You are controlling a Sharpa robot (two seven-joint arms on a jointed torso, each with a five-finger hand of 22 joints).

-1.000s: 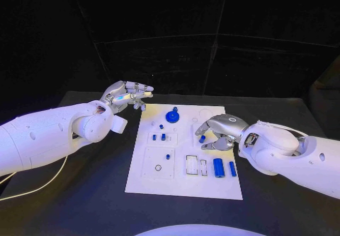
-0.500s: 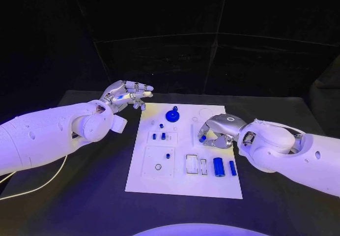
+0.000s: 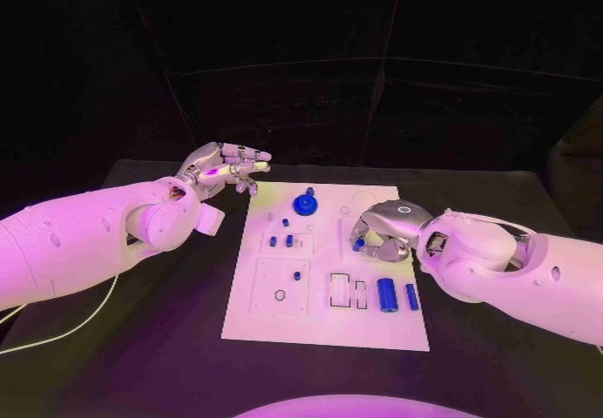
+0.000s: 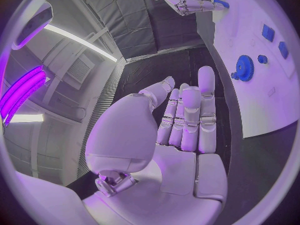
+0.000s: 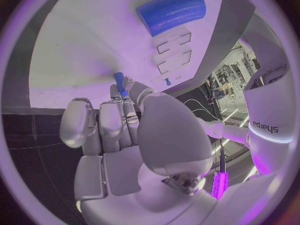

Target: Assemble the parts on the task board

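The white task board (image 3: 327, 324) lies in the middle of the black table. My right hand (image 3: 382, 228) hovers over the board's right half and pinches a small blue peg (image 3: 358, 246) between thumb and fingertips; the peg (image 5: 119, 81) sticks out past the fingertips (image 5: 128, 96) above the board (image 5: 81, 50). My left hand (image 3: 226, 169) is raised beside the board's far left corner, holding nothing, its fingers (image 4: 190, 115) straight and side by side. A blue gear (image 3: 306, 205) sits at the board's far end. A thick blue cylinder (image 3: 387, 296) and a thinner one (image 3: 412, 297) lie near the right edge.
Small blue pegs (image 3: 289, 240) stand in the block on the board's left half, with another peg (image 3: 296, 276) below them. Rectangular slots (image 3: 339, 290) lie beside the cylinders. A pale cable (image 3: 63, 335) runs over the table at the front left.
My right hand has drawn slightly inward and down and closed around the peg. The left hand has stayed in place.
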